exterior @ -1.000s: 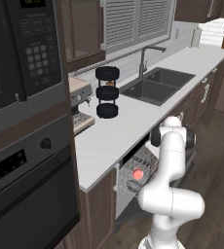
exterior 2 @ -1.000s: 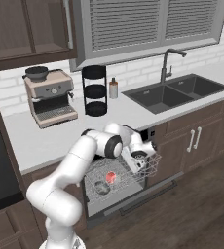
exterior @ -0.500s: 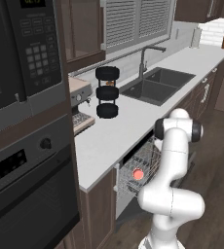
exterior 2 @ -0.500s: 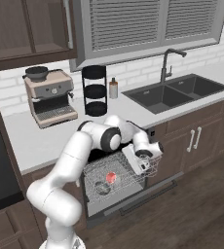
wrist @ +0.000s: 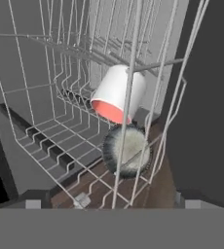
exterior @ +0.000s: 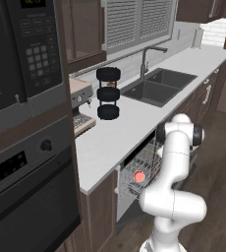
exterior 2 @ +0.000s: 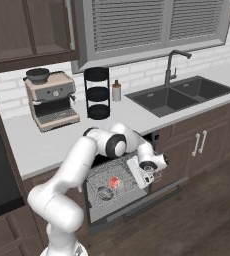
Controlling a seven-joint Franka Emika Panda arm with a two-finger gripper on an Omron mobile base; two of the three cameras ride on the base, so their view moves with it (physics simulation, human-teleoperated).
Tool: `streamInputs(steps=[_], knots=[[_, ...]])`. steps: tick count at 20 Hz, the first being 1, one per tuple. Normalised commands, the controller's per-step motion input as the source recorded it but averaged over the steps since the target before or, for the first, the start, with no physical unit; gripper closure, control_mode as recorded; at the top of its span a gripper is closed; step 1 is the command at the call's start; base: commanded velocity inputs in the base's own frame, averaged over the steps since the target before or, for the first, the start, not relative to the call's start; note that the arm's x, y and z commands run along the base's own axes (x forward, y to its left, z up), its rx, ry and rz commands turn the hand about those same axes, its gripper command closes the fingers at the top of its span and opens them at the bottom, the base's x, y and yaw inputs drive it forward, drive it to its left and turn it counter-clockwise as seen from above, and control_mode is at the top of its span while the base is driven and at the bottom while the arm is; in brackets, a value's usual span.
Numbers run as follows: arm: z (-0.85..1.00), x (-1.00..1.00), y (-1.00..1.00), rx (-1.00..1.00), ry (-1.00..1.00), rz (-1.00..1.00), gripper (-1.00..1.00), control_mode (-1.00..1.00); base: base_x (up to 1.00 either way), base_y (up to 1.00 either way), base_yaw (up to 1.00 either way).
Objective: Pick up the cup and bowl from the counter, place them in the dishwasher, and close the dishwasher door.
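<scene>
The dishwasher [exterior 2: 118, 184] stands open under the counter [exterior 2: 52, 145], with its white wire rack [wrist: 60, 121] pulled out. The white cup with a salmon-red inside [exterior 2: 114, 182] [exterior: 139, 175] lies on its side in the rack. In the hand view the cup [wrist: 116, 95] shows its reddish mouth, and the dark grey bowl [wrist: 128, 151] sits just below it behind the wires. My gripper [exterior 2: 148, 169] hangs at the rack's right front corner, outside the wires. It is open with nothing between its fingers [wrist: 33, 203]. The dishwasher door [exterior 2: 122, 214] is dropped down below the rack.
On the counter stand a coffee machine [exterior 2: 52, 100], a black three-tier round rack [exterior 2: 97, 92] and a small bottle [exterior 2: 116, 91]. The sunken sink [exterior 2: 179, 95] lies to the right, above wood cabinet doors [exterior 2: 202, 145]. A black oven [exterior: 26, 197] is at the left.
My hand has shifted slightly to the right along the rack's front and turned a little. The jaws stay wide. Cup and bowl have not moved.
</scene>
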Motion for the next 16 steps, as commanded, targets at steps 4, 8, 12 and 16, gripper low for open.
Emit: streamInputs(steps=[4,8,12,16], knots=[[-0.34,0.06,-0.09,0.04,0.3,-0.21,-1.0,-1.0,0.0,0.0,0.0],[-0.47,0.12,-0.03,0.02,0.31,-0.26,-1.0,-1.0,0.0,0.0,0.0],[-0.65,0.37,0.0,0.0,0.31,-0.26,-1.0,-1.0,0.0,0.0,0.0],[-0.59,0.77,0.3,0.0,0.18,-0.24,-1.0,-1.0,0.0,0.0,0.0]])
